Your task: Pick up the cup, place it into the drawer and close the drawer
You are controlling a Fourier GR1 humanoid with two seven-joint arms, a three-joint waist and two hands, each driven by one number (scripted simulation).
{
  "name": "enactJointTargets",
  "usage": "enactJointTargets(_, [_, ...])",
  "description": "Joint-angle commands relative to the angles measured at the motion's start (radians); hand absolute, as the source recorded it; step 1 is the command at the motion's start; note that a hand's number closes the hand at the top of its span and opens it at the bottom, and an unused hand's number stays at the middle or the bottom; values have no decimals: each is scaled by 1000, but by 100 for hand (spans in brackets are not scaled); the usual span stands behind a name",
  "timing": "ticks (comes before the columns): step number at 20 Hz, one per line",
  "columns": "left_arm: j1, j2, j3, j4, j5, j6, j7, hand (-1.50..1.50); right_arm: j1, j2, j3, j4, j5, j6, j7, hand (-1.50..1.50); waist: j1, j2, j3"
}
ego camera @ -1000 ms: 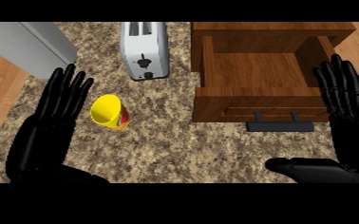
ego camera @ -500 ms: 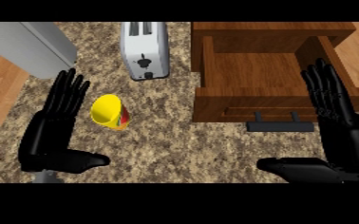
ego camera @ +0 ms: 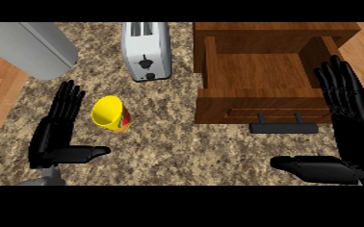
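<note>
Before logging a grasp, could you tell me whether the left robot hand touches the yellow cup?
Apart: the head view shows speckled counter between the open left robot hand and the cup.

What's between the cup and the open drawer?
In the head view, only bare counter lies between the cup and the drawer; the toaster stands farther back.

cup (ego camera: 108, 112) yellow | drawer (ego camera: 263, 84) brown wood | counter (ego camera: 177, 144) speckled brown

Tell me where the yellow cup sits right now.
Head view, left side: the cup sits on the counter just right of the left hand, below the toaster.
</note>
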Motion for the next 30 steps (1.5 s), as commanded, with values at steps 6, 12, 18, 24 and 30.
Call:
enactJointTargets(6, [-82,33,56,365,-90,17,-219,-150,-33,4,-28,32,-21,14,5,-150,0,0,0])
enactJointTargets(12, [-198,81,125,745,-69,-71,-450,-150,0,34,7,7,1,9,-10,-150,-5,1,-1])
enactJointTargets(18, [-236,86,115,814,-73,-63,-507,-150,-30,-35,-90,96,-59,90,-66,-150,1,0,0])
enactJointTargets(24, [-421,146,150,1198,-132,-81,-754,-150,-39,-4,-49,78,-18,56,-34,-150,-10,4,-1])
enactJointTargets(30, [-443,176,155,1293,-155,-81,-832,-150,-29,-8,-46,19,-40,71,6,-150,-17,6,-2])
